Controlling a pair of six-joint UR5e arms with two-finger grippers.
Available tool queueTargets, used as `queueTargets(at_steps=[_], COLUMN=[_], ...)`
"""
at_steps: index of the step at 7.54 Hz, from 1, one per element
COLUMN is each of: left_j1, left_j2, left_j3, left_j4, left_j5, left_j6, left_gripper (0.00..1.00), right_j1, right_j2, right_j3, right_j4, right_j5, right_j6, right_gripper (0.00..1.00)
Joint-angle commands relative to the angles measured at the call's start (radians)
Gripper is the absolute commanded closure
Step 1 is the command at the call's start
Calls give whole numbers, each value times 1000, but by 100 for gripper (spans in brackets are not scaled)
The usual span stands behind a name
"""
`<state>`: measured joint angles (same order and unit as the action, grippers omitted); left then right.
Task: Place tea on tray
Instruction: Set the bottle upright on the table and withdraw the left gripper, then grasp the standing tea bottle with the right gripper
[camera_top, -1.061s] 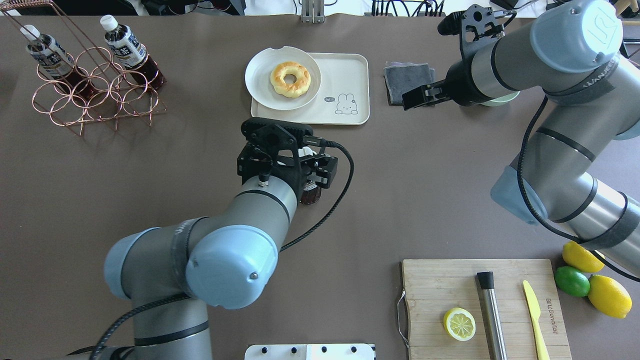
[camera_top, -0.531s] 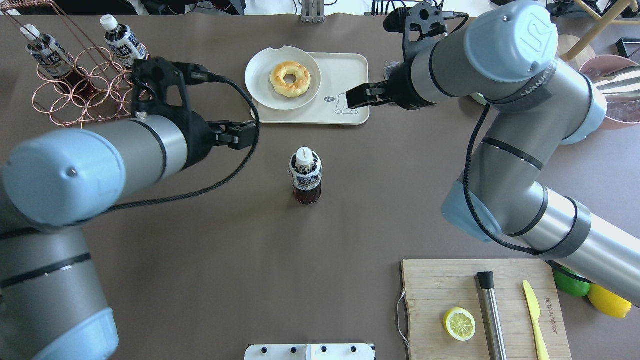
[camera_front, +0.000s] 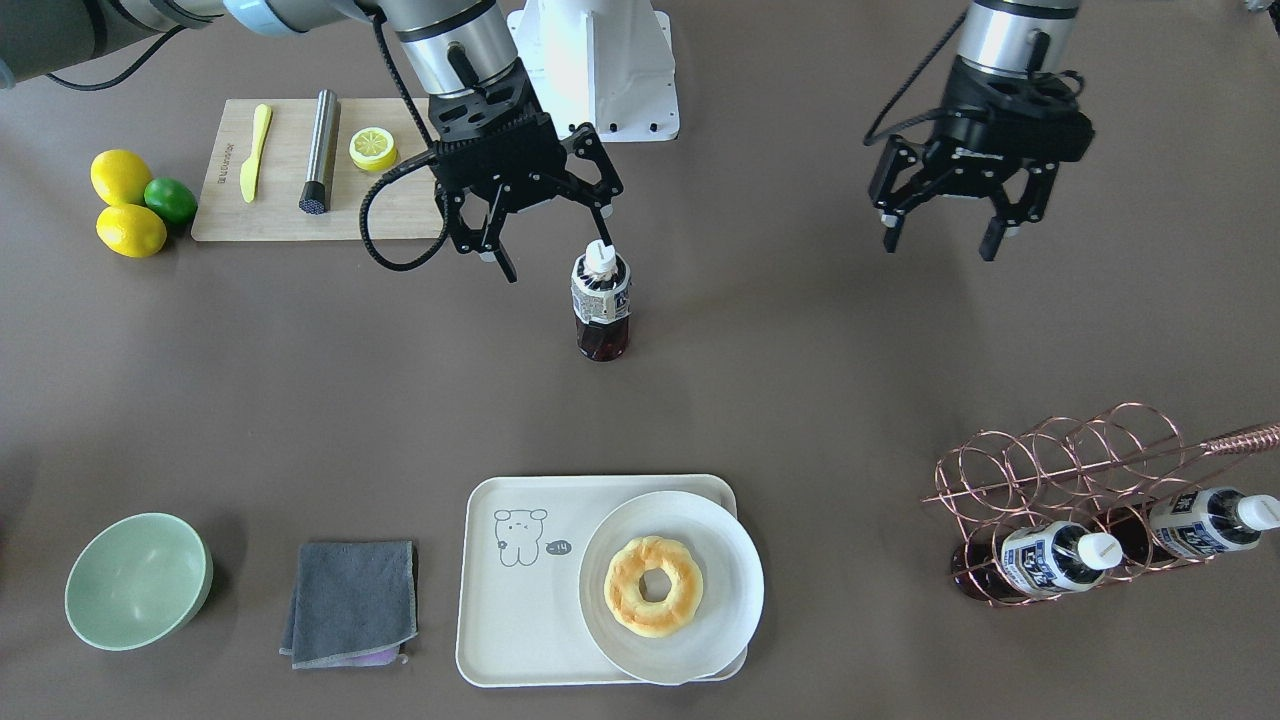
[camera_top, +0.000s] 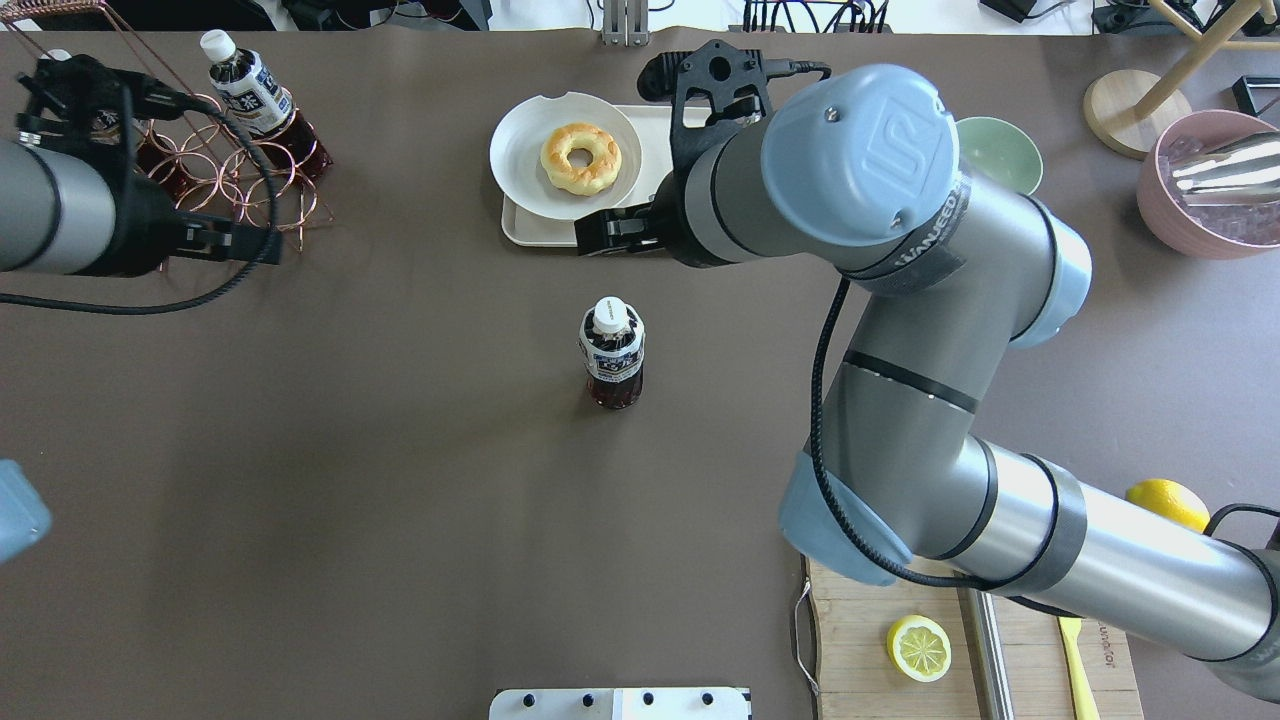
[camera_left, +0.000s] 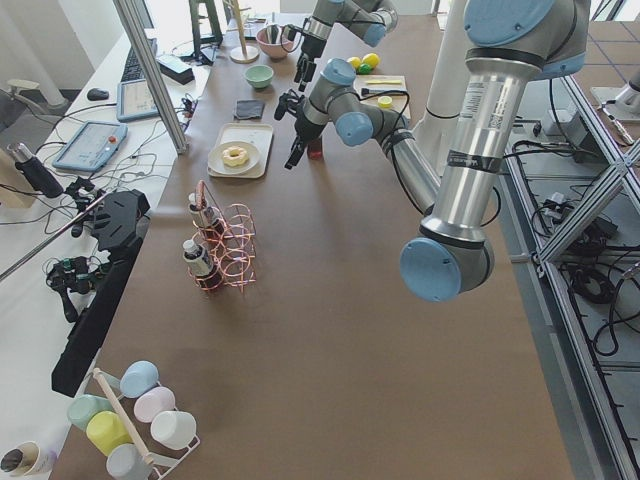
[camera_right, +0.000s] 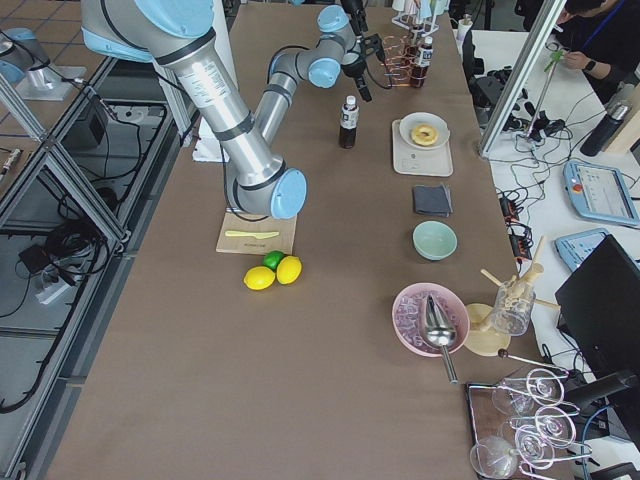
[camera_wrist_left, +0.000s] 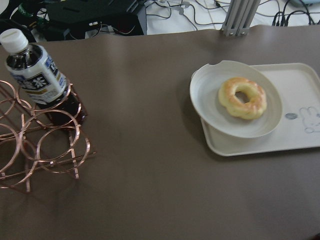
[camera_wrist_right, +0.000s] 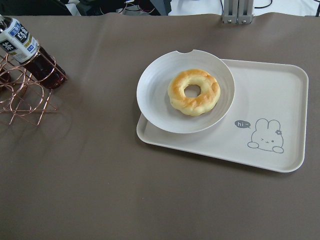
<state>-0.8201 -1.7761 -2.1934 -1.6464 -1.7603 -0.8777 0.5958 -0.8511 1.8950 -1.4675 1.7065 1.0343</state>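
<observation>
The tea bottle (camera_front: 602, 305) stands upright and ungrasped on the tabletop (camera_front: 300, 400), short of the tray (camera_front: 520, 610) at its 12 o'clock in the overhead view, with the right claw (camera_front: 557, 250) spread wide near its cap and the left claw (camera_front: 938, 248) wide and empty, so grasping and placing remain.

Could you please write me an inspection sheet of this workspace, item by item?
Surface: brown table cover, no spill seen.
Job's things: tea bottle upright mid-table, held by nothing; tray carries a white plate with a doughnut, its rabbit corner bare.
Clutter: two bottles in a copper rack; grey cloth; green bowl; cutting board with lemon half and knife.
Pincers: left pincer open, empty; right pincer open, empty, close by the tea bottle's cap.
Cables: black cable loops from the right wrist, clear of the bottle.
Surroundings: person at a side desk; pink bowl with scoop.
</observation>
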Motion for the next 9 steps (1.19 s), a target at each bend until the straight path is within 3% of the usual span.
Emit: queueTargets(at_steps=[1, 3, 5, 7, 9], left_j1=[-341, -550, -585, -587, -587], left_j2=[255, 290, 291, 296, 294], left_j3=[65, 205, 247, 247, 247], left_j4=[-4, -12, -13, -26, -26], left_j5=[-320, -386, -390, -392, -392], left_j6=[522, 858, 939, 939, 938], left_gripper=[0, 0, 0, 0, 0], right_j1=[-118, -192, -238, -237, -238], right_j2=[70, 89, 78, 55, 58], right_j3=[6, -5, -46, -56, -56], right_j4=[-104, -172, -180, -168, -166], right_j5=[-149, -290, -416, -429, -429], right_j6=[7, 6, 4, 6, 7], right_gripper=[0, 0, 0, 2, 15])
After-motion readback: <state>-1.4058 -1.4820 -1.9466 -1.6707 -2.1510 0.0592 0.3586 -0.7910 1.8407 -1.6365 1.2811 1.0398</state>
